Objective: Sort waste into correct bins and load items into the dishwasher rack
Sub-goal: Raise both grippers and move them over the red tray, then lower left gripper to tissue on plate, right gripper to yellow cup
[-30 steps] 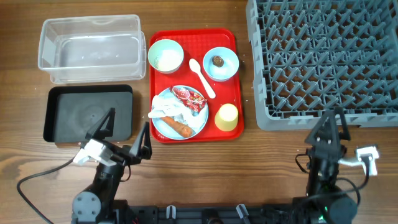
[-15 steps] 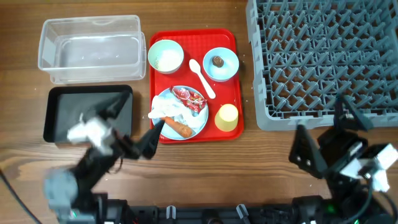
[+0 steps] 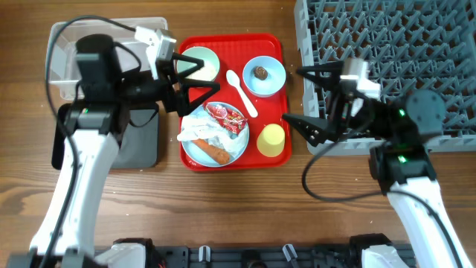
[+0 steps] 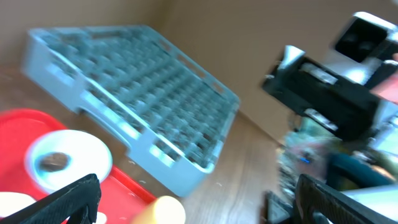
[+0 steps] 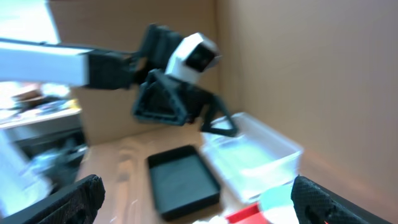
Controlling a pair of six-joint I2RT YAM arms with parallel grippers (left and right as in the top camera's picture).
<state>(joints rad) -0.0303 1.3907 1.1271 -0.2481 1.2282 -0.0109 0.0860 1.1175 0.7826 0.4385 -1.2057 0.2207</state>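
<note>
Left fingers [image 3: 195, 92] and right fingers [image 3: 306, 126] gape, seemingly empty, flanking red tray [image 3: 238, 48].

Left gripper [image 3: 207, 77] and right gripper [image 3: 292, 95] flank the red tray [image 3: 230, 45]; near table [image 3: 245, 208] free.

Robot lab or test cell, not real kitchen. Left arm [image 3: 89, 134] and right arm [image 3: 405, 156] work over wooden table [image 3: 238, 201]; loose black cable [image 3: 316, 193] lower right in overhead view. Plain tan board walls [image 5: 298, 62] behind. Blurred clutter of gear [image 5: 37, 106] at left of right wrist view. Grey dishwasher rack [image 3: 416, 45] and red tray [image 3: 232, 48] laid out like props.
</note>
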